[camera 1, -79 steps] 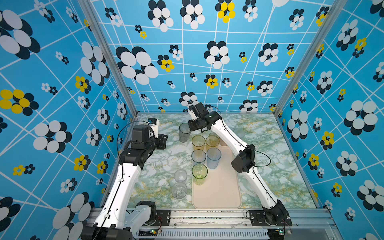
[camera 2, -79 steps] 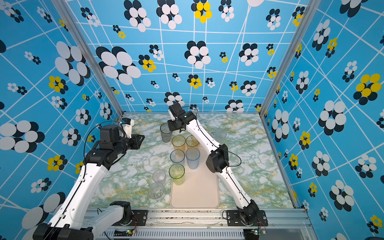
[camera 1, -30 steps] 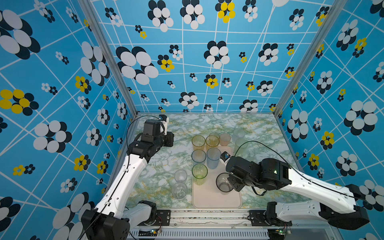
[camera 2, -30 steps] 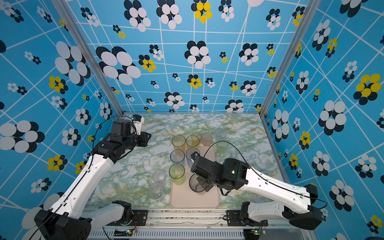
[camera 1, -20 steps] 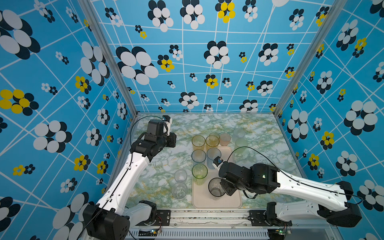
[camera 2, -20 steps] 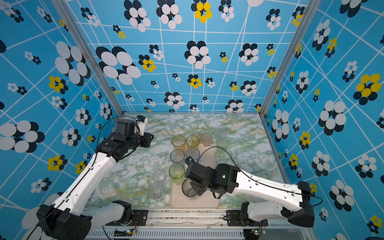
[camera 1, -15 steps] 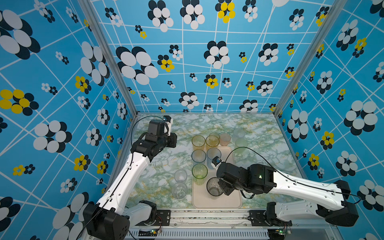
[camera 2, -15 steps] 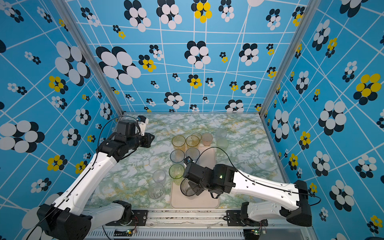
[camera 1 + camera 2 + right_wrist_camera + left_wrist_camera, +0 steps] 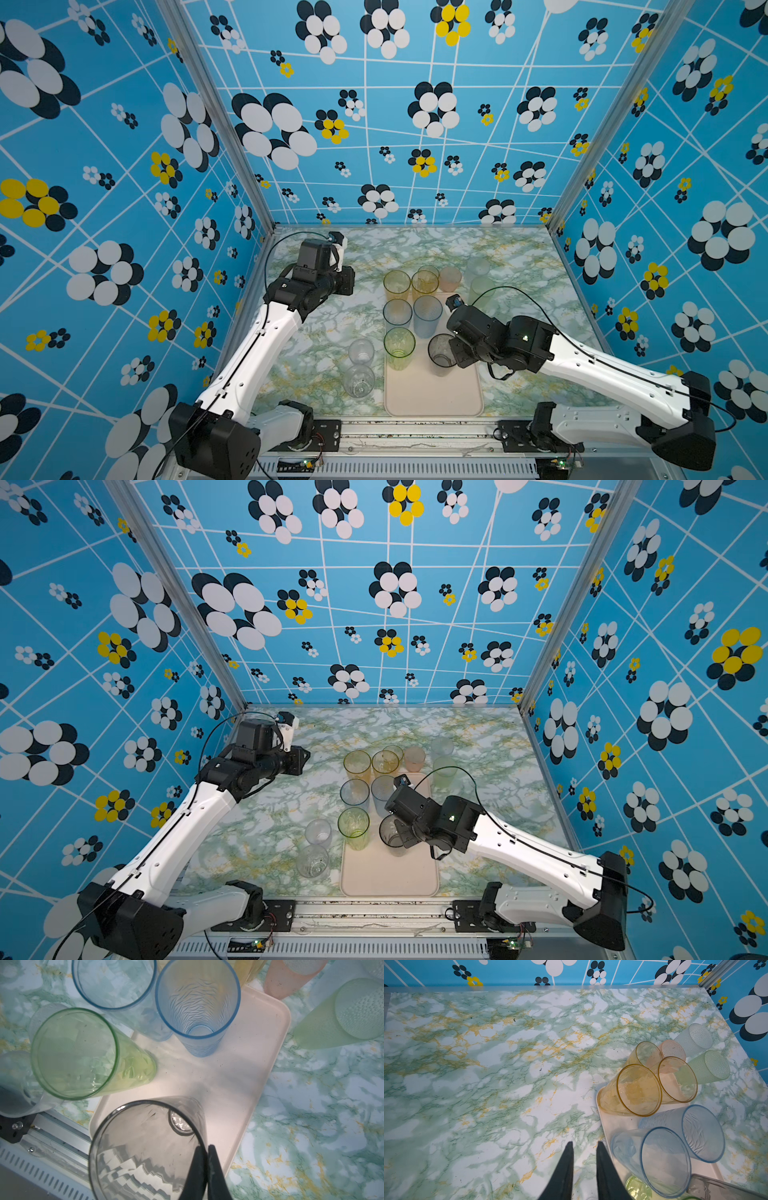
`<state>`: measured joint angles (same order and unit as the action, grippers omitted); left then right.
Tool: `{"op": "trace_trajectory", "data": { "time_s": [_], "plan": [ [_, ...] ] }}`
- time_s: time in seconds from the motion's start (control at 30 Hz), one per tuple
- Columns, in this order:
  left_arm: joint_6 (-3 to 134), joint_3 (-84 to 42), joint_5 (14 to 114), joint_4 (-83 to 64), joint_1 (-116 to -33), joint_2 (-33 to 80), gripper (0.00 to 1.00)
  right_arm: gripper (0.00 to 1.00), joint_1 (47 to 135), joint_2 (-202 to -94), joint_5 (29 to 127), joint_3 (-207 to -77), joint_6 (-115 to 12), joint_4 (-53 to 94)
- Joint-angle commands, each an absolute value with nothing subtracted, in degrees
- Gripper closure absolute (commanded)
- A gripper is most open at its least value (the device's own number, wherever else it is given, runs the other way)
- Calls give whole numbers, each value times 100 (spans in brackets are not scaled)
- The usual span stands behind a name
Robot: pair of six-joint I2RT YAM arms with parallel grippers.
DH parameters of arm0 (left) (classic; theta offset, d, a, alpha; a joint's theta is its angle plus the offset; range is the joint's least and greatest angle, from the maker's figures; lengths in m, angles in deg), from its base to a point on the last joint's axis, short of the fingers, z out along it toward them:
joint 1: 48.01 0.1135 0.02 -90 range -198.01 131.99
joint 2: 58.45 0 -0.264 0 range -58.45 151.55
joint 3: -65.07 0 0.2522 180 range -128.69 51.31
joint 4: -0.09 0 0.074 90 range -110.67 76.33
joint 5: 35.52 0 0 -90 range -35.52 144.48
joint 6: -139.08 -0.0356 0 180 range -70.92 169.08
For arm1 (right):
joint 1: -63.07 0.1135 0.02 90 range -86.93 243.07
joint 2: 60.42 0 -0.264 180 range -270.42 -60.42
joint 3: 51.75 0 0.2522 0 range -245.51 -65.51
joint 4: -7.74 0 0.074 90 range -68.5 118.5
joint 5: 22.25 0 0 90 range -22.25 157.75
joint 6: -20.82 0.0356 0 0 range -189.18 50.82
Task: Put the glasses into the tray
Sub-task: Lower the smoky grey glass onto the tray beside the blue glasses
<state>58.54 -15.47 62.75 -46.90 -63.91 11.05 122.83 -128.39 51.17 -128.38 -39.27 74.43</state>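
The right gripper (image 9: pixel 204 1148) pinches the rim of a tall smoky grey tumbler (image 9: pixel 145 1147), one finger inside and one outside, closed on the thin wall. The tumbler is mouth up over the near half of the big flat cream-pink tray (image 9: pixel 434 399), beside a green tumbler (image 9: pixel 400 347). I cannot tell if its bottom touches the tray. The left gripper (image 9: pixel 584 1144) hangs over the green marble table (image 9: pixel 488 1064) with its fingers a little apart, holding nothing. Two clear tumblers (image 9: pixel 358 380) stand on the table left of the tray.
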Motion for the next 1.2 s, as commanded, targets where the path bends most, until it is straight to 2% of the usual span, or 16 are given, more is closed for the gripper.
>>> {"op": "trace_trajectory", "data": {
  "time_s": [0.0,0.63,1.17],
  "plan": [
    [5814,-1687,6248,-4729,-6417,1207,78,100,12086,-12932,5403,-12718,-3822,6941],
    [5726,-1779,6248,-4782,-6409,1406,77,100,11482,-13315,5851,-12657,-4040,6451],
    [5665,-1838,6248,-4856,-6399,1460,77,100,11395,-13574,5974,-12707,-4150,6422]
  ]
}}
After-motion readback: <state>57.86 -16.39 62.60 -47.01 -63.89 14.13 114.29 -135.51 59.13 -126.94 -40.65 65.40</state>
